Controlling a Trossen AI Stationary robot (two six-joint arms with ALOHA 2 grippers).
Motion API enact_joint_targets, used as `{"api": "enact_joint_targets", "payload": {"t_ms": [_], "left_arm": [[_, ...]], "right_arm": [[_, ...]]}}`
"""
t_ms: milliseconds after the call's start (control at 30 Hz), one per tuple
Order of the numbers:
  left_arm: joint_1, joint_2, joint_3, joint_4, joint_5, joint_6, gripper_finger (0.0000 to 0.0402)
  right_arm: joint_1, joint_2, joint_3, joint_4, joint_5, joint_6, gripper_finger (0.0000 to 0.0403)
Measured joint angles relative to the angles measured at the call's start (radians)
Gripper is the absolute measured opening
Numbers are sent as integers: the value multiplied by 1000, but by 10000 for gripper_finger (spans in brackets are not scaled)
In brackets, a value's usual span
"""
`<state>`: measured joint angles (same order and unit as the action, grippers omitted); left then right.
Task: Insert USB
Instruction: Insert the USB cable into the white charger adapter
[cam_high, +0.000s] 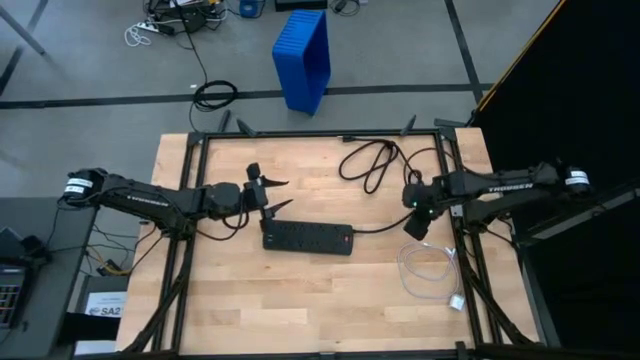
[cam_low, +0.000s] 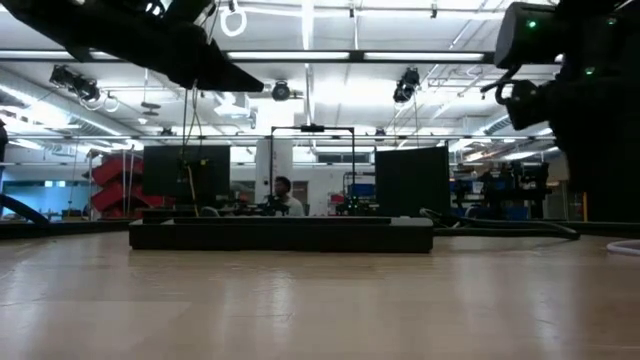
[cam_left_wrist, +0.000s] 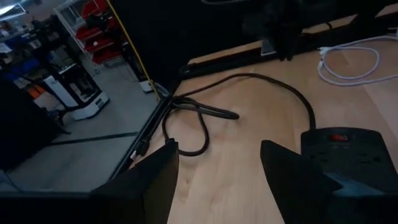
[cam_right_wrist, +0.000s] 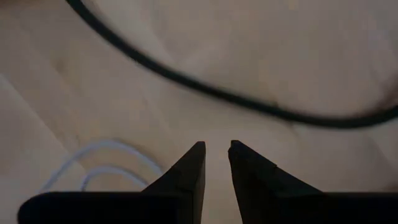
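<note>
High view: a pale wooden table top (cam_high: 250, 290) within a black metal frame is seen on a grey floor, where a blue plastic bin (cam_high: 303, 58) stands beyond the far edge. A long black power strip (cam_high: 308, 238) lies mid-table, its thick black cord (cam_high: 372, 162) looped behind it. The thin white-translucent USB cable (cam_high: 430, 271) is coiled near the right front corner. The left gripper (cam_high: 279, 194) is held half open just beside the strip's left end. The right gripper (cam_high: 415, 224) hangs above the coil, fingers nearly pressed together, gripping nothing. Shelving and ceiling lights are visible across the room.
</note>
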<state>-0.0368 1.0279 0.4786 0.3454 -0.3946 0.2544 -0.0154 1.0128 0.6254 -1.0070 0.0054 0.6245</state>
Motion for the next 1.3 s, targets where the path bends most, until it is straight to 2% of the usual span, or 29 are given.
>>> {"api": "enact_joint_targets", "payload": {"t_ms": [167,333,500,700,867,1067,1200,1300], "left_arm": [[-3,14,0,-15,0,-35,214],[-4,55,0,-26,1,-80,214],[-4,93,0,-11,0,-78,214],[-4,115,0,4,0,-105,214],[-4,117,0,17,1,-108,214],[-4,117,0,31,3,-109,214],[-4,117,0,28,3,-110,214],[-4,117,0,28,3,-110,213]], "right_arm": [[133,-4,-47,3,2,121,53],[296,0,-121,118,4,211,63],[412,0,-148,135,53,324,78],[501,28,-156,115,72,313,81],[526,110,-156,67,127,314,75],[526,222,-147,88,137,309,67],[526,234,-143,93,144,298,47],[526,222,-134,99,151,286,17]]}}
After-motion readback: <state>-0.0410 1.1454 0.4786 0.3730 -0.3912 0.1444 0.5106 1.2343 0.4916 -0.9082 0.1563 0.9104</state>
